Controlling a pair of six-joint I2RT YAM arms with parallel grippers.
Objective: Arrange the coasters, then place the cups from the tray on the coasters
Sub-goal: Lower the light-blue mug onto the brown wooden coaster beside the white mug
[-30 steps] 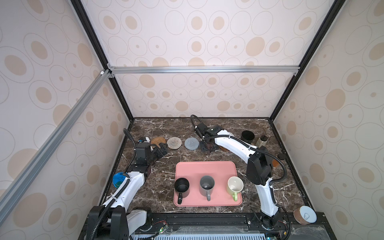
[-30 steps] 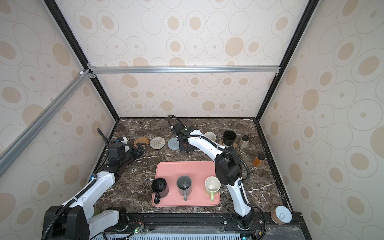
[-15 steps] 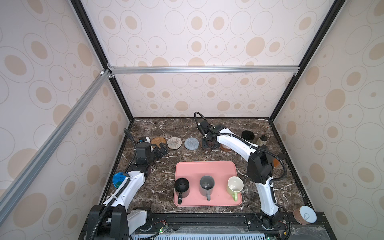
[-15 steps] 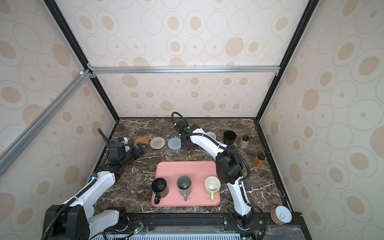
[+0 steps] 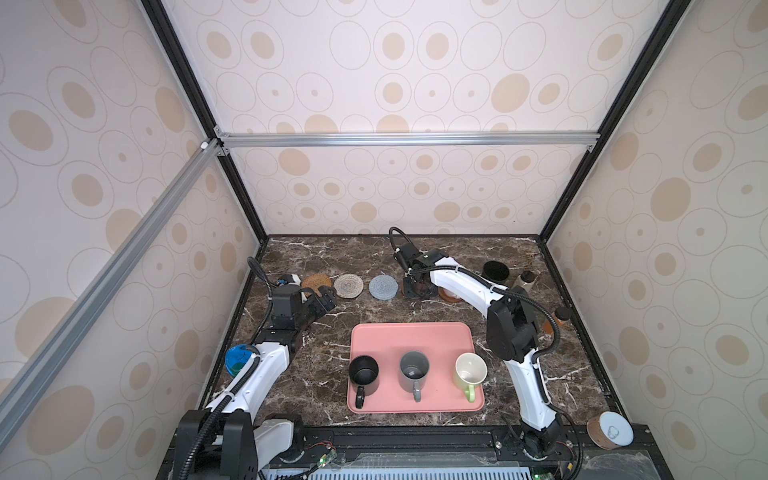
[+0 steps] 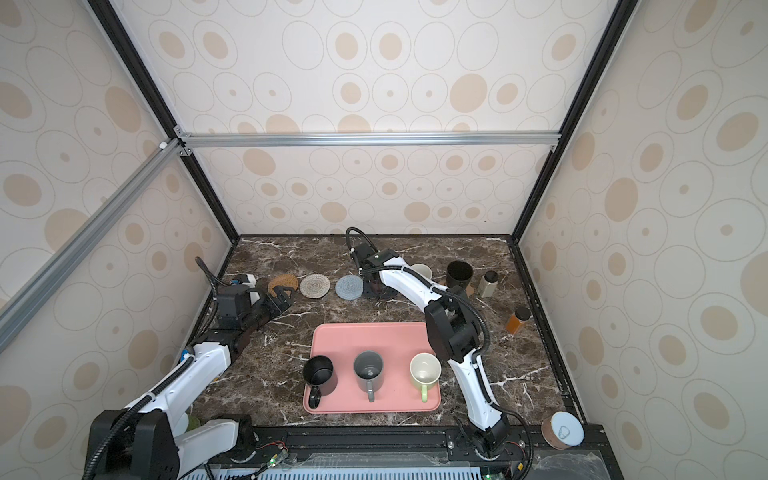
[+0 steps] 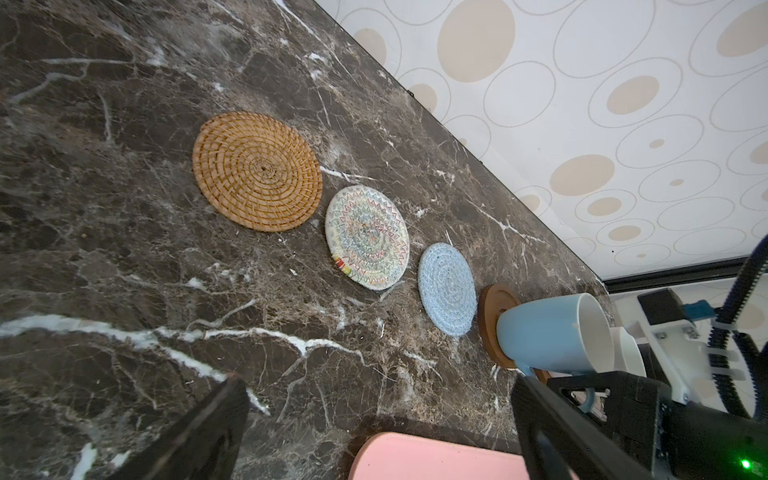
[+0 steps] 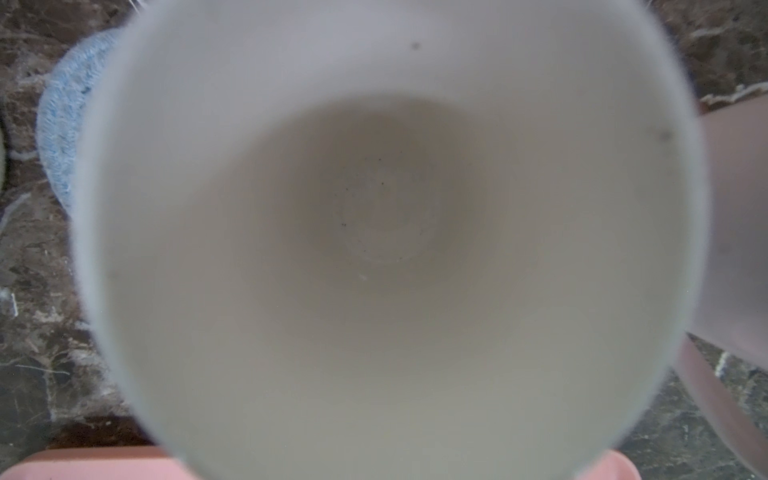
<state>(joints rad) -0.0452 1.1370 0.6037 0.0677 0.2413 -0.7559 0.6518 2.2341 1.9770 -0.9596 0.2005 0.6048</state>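
Light blue mug: stiff, slick, breakable; we favour its handle, where the right end effector grips; left end effector hangs open.

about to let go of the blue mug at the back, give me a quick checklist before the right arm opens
1. light blue mug over a coaster: ok, its base meets the brown wooden coaster.
2. Mug upright: ok, in the left wrist view it stands straight up from the coaster.
3. Base fully seated, weight off the grip: cannot tell, the underside is hidden.
4. right gripper shut on the mug: ok, closed at its handle side.
5. grey-blue coaster beside it: ok, bare and not under the mug.
6. left gripper out of the way: ok, open, by the tan rattan coaster, well apart from the mug.
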